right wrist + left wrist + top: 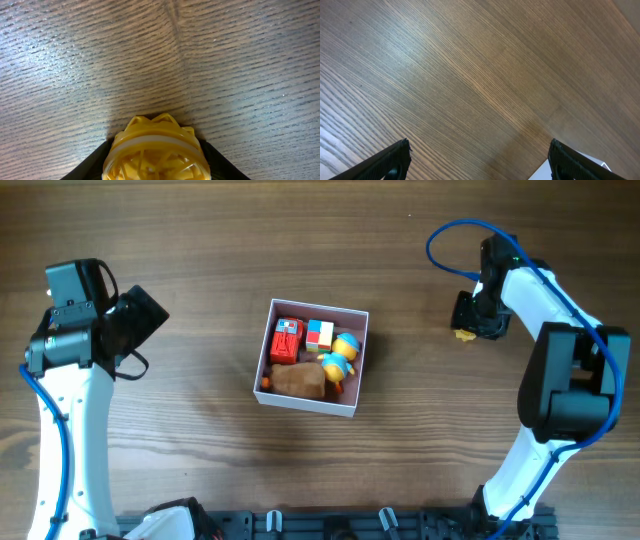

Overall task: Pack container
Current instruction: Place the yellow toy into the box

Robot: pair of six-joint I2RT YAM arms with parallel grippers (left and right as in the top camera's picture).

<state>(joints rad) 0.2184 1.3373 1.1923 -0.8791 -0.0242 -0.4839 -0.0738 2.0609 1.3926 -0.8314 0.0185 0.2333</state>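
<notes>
The container, a square white-walled box, sits mid-table and holds a red block toy, a small multicoloured cube, a blue-and-yellow duck figure and a brown plush. My right gripper is far right of the box, shut on a yellow plastic wheel-like toy that fills the bottom of the right wrist view, close over the wood. My left gripper is open and empty, held above bare table at the left, with a white corner of the container at the frame's bottom edge.
The wooden table surrounds the box. A black rail with clamps runs along the front edge. The right arm's blue cable loops above the gripper.
</notes>
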